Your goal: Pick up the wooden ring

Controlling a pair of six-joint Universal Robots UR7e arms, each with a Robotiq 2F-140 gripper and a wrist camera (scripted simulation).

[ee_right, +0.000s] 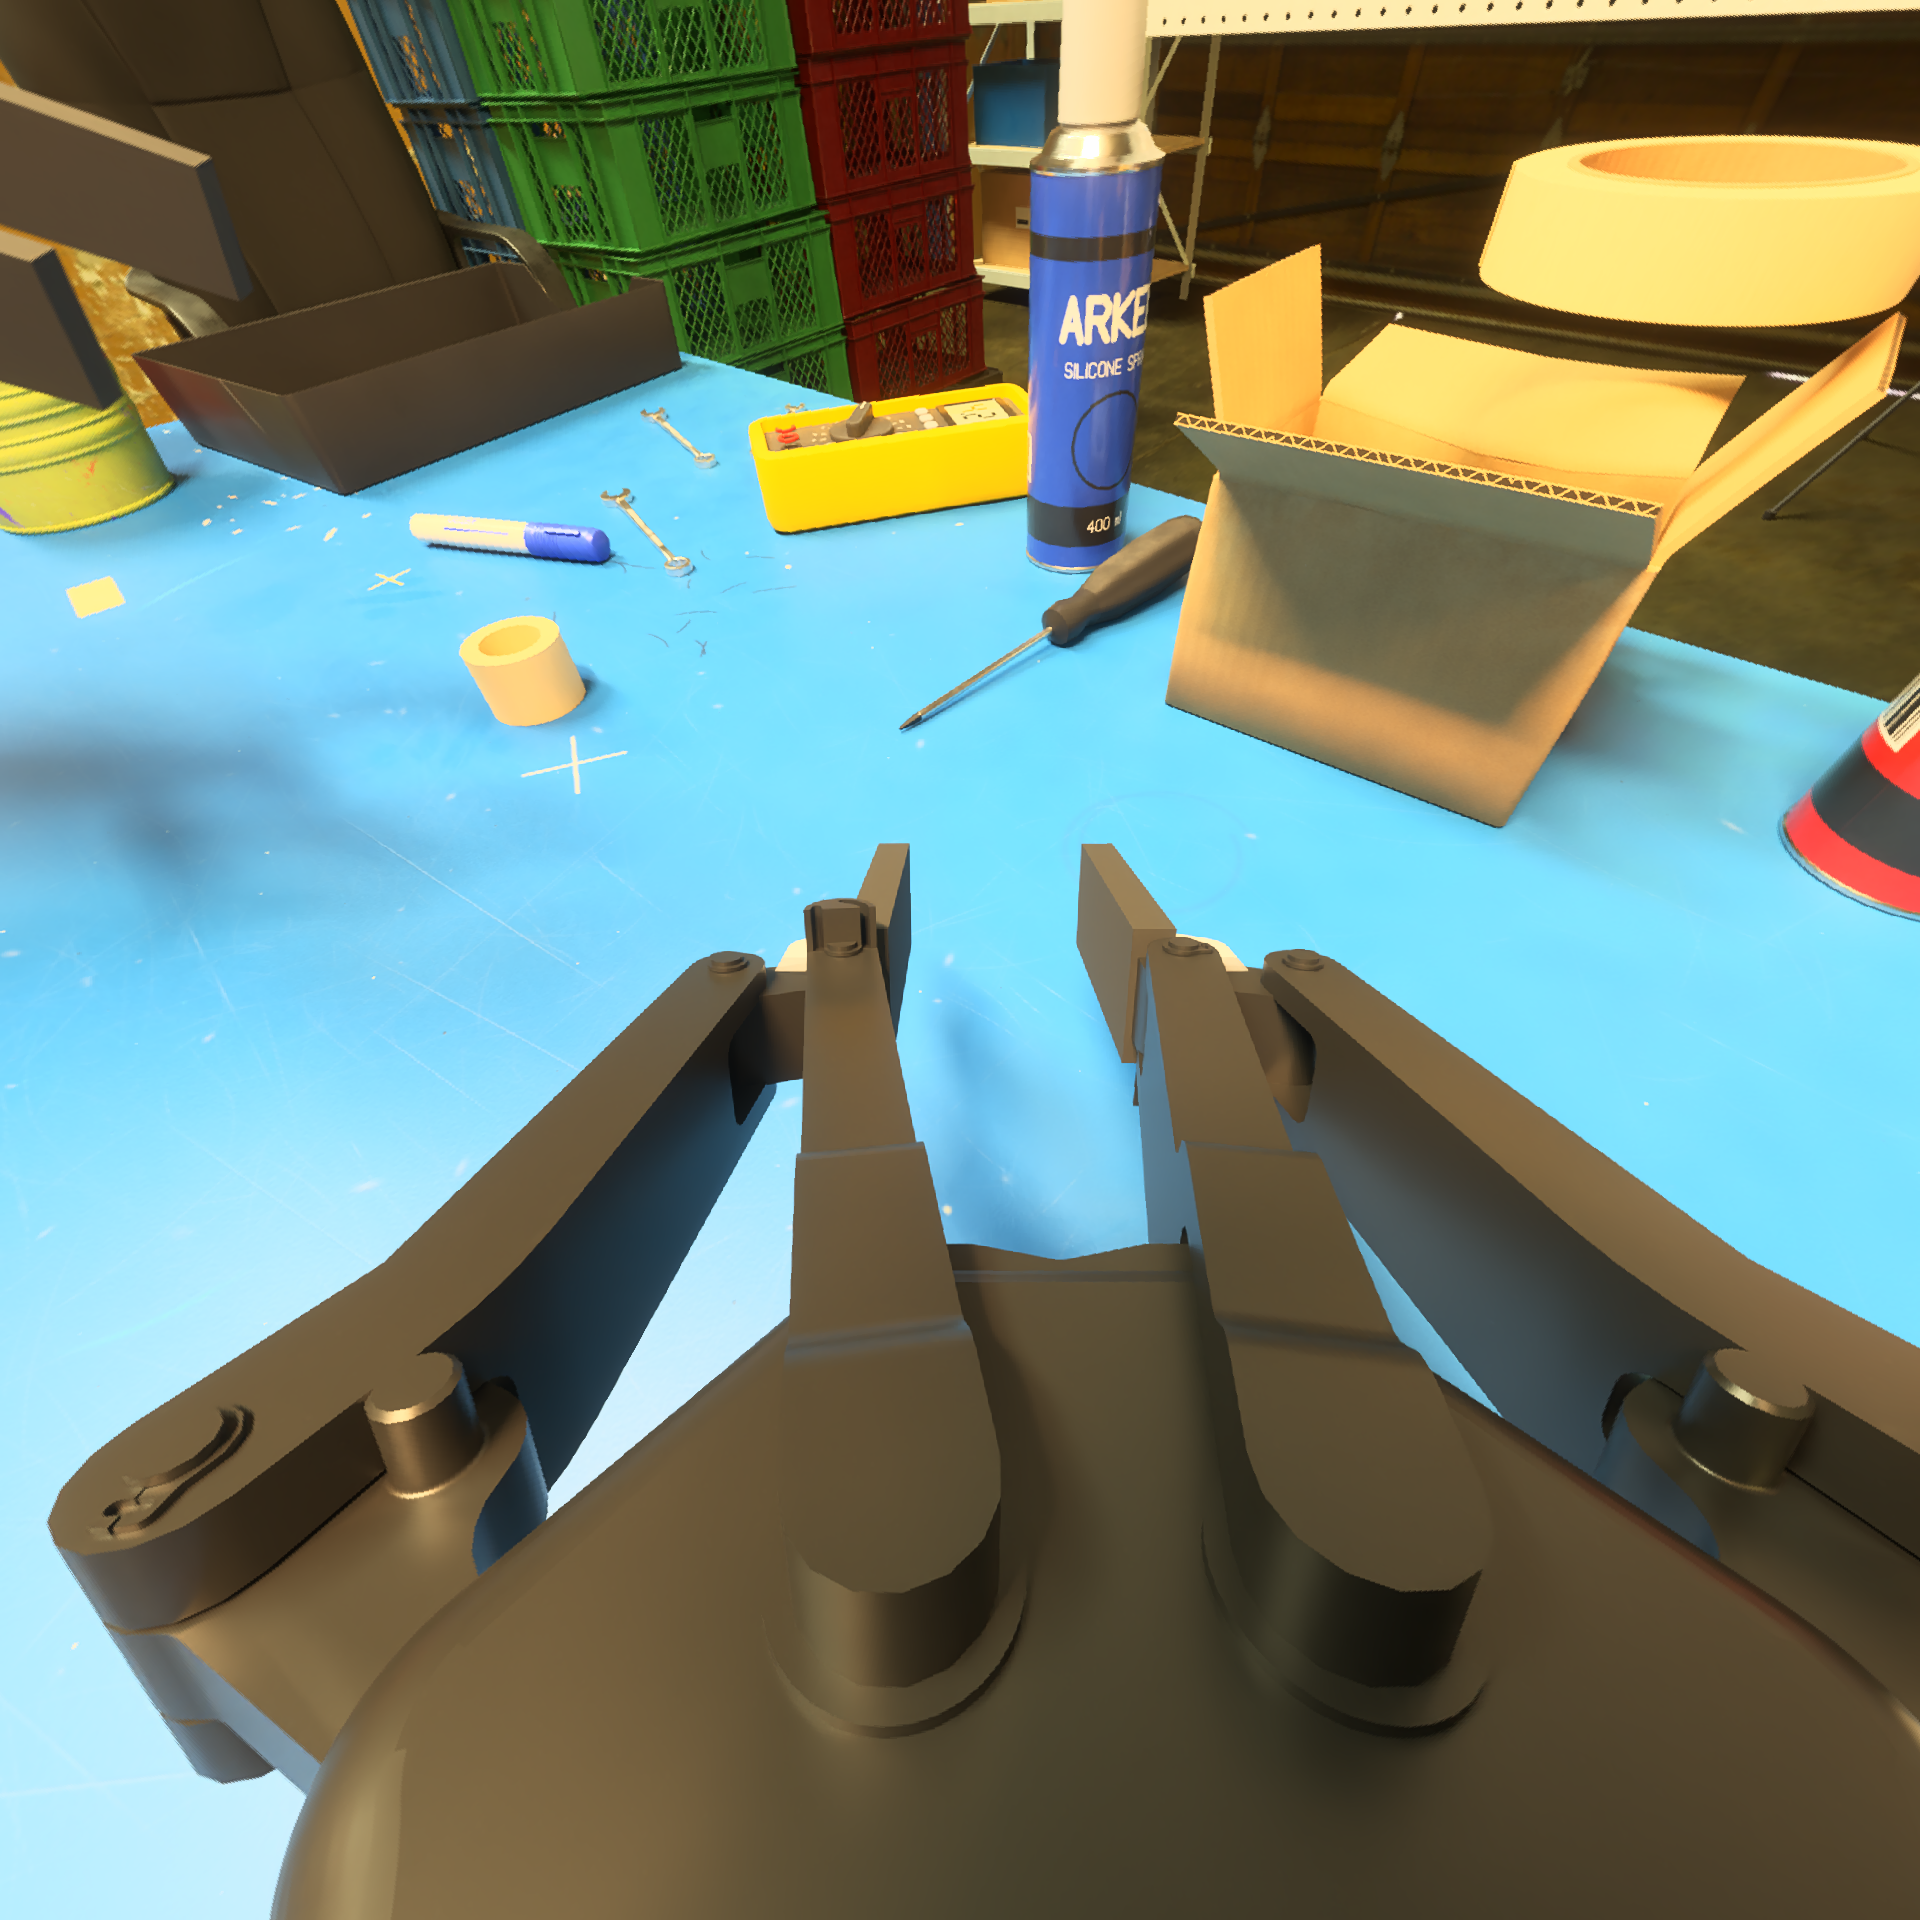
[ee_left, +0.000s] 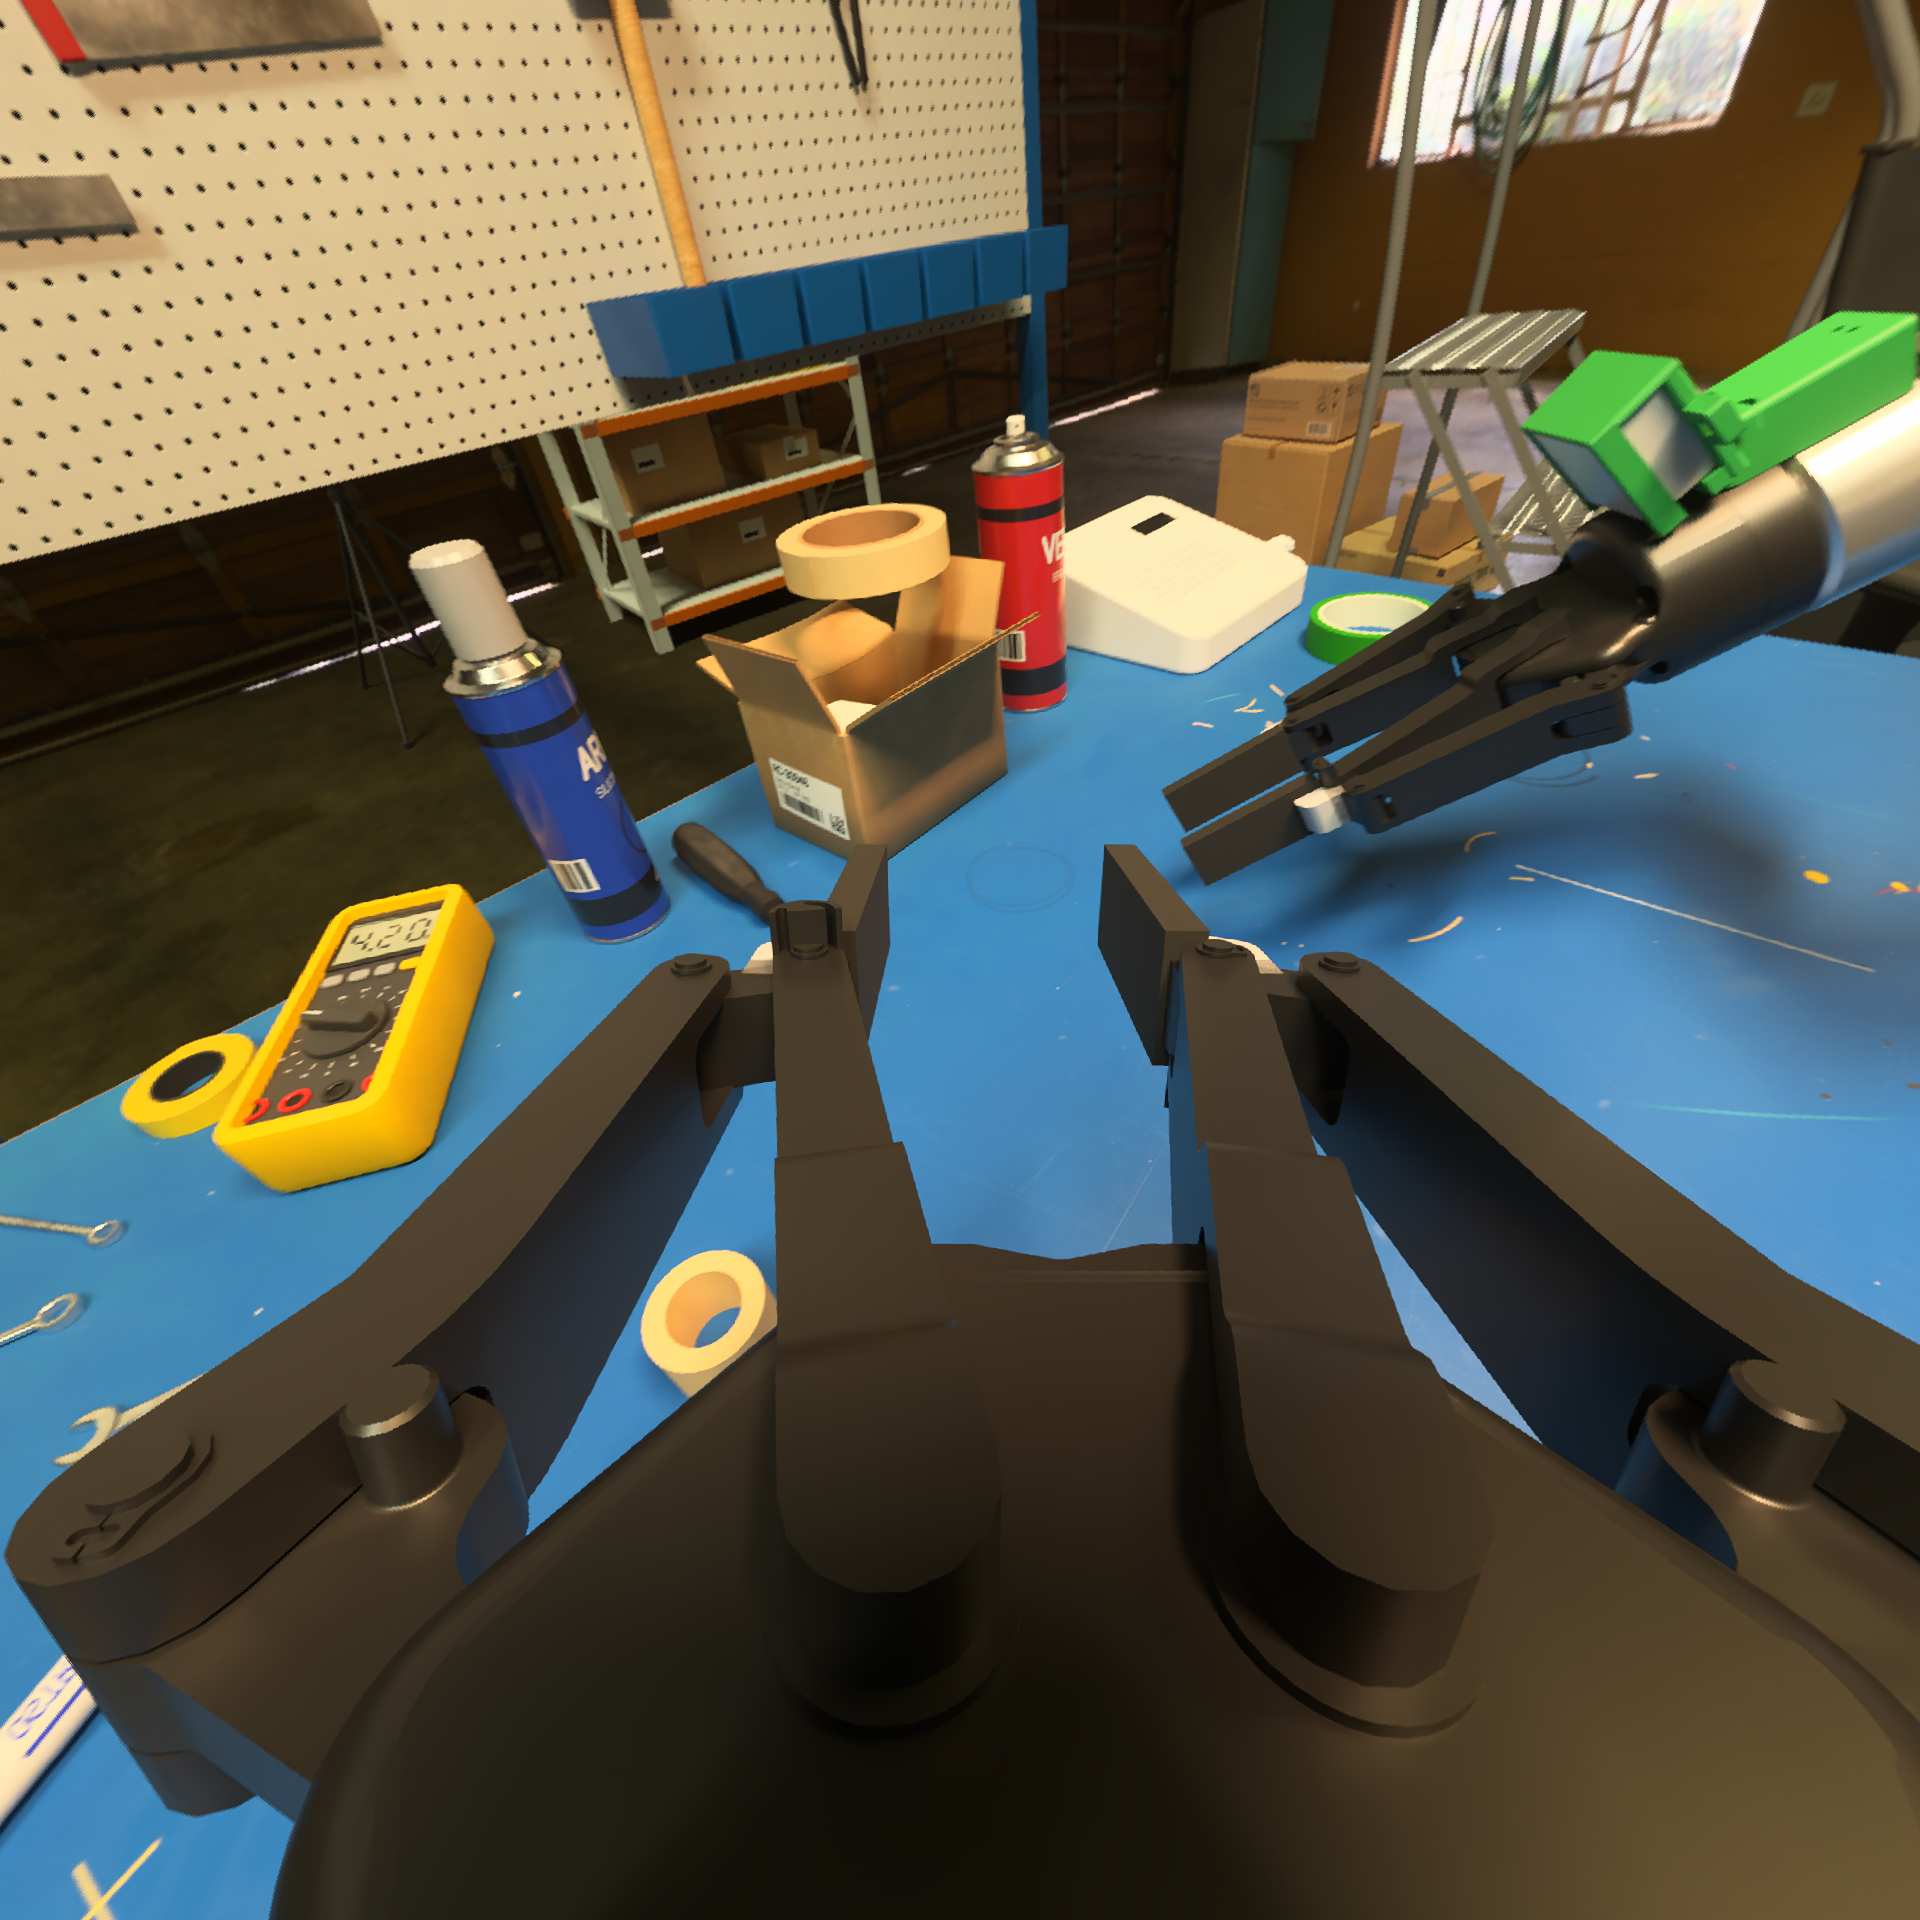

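Left gripper low over the blue bench, angled forward, jaws part open on a narrow gap, empty. Right gripper same: low, tilted down, narrow gap, empty; from the left wrist view it comes in from the right, fingers near parallel, pointing toward the box.

Wooden ring on the bench, sitting flat on its end, well left of and beyond the right gripper, near a chalk cross. In the left wrist view it sits just beside the left gripper's linkage, part hidden.

Around: screwdriver, blue can, yellow multimeter, red can, marker, wrenches. Large tape roll on top of the box. Pegboard behind; stacked crates beyond the bench.
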